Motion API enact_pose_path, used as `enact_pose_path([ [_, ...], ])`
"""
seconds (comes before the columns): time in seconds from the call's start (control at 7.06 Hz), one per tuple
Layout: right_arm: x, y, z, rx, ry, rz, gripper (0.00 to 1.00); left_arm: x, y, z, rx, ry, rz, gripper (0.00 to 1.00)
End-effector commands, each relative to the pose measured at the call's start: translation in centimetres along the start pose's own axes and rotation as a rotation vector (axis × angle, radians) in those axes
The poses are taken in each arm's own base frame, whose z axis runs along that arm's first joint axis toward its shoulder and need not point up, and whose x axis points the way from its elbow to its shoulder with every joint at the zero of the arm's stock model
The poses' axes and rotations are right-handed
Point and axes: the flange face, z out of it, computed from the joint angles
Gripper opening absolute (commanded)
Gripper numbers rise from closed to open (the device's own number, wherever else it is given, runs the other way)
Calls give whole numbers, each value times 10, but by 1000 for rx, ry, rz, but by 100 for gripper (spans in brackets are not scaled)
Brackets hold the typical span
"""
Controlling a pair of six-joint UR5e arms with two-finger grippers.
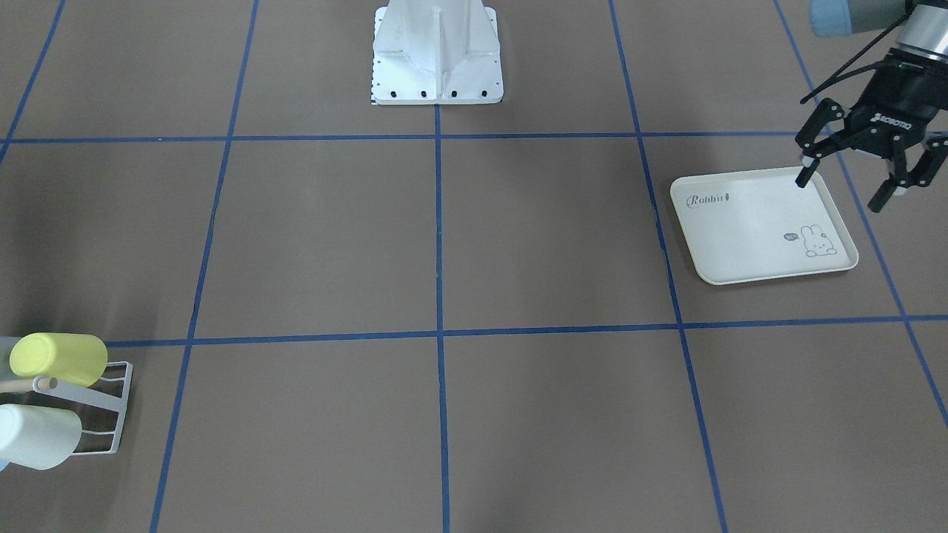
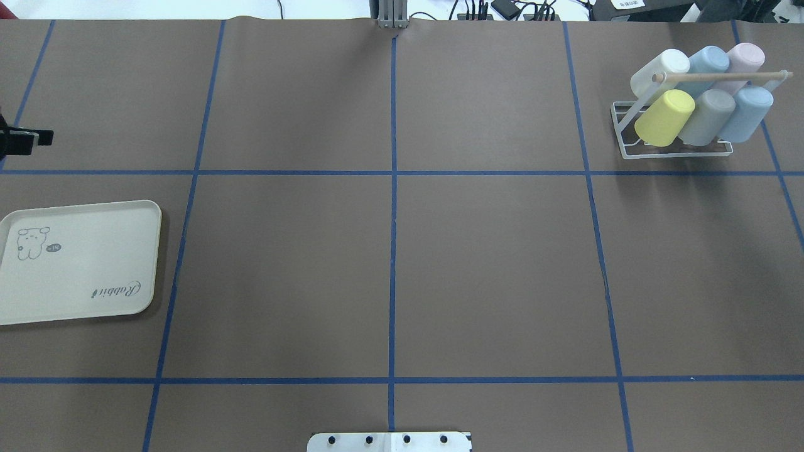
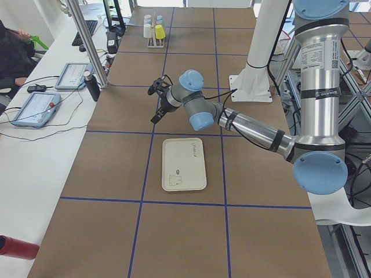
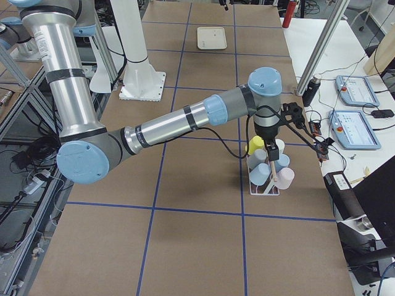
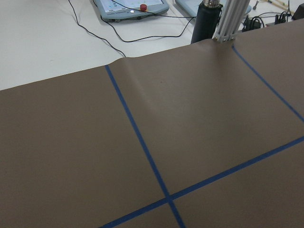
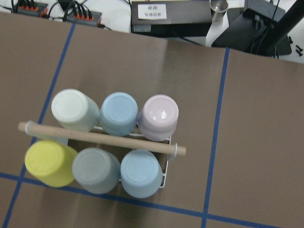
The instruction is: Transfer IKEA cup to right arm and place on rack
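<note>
Far left first: your left hand hangs in the air near the cream tray. Its fingers are spread wide and there is nothing between them. The tray holds no cup, only its rabbit drawing. Nothing of the task lies on the middle of the counter.

At the far right, every cup you can see is already on the rack. Six of them sit mouth-down on the prongs in two rows of three, with the wooden dowel running across between the rows. One row is the white cup, a blue one and a pink one. The other is the yellow cup, a grey one and a second blue one. You cannot tell from here which of them is the IKEA cup of this run.

The right arm reaches out over the rack, and its wrist camera looks straight down on the cup bottoms. The right hand shows only in the side view, with its fingers apart.

I judge the hand-over finished and the placing done. If so, the next move calls for no further lift of the right hand. It is already clear of the dowel and the cups, so you can swing the arm away.
</note>
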Motion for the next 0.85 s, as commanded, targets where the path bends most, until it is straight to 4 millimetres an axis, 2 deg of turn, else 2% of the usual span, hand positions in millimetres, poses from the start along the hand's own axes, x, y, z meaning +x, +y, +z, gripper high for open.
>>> enact_pose_path([
  [0.0, 27, 45, 29, -117, -8, -25, 100, -61, 23, -2, -68, -27, 38, 100],
  [0.14, 26, 47, 31, -127, -12, -10, 100, -70, 32, 1, -82, -38, 25, 100],
  [0.28, 34, 60, 41, -152, -8, 9, 100, -72, 33, -1, -79, -47, -15, 100],
  [0.42, 46, 89, 55, -184, -7, 32, 100, -85, 34, -9, -69, -66, -32, 100],
  [0.57, 54, 99, 78, -234, -4, 45, 100, -96, 41, -2, -83, -87, -51, 100],
  [0.71, 61, 109, 86, -255, -7, 74, 100, -105, 47, 8, -101, -91, -59, 100],
])
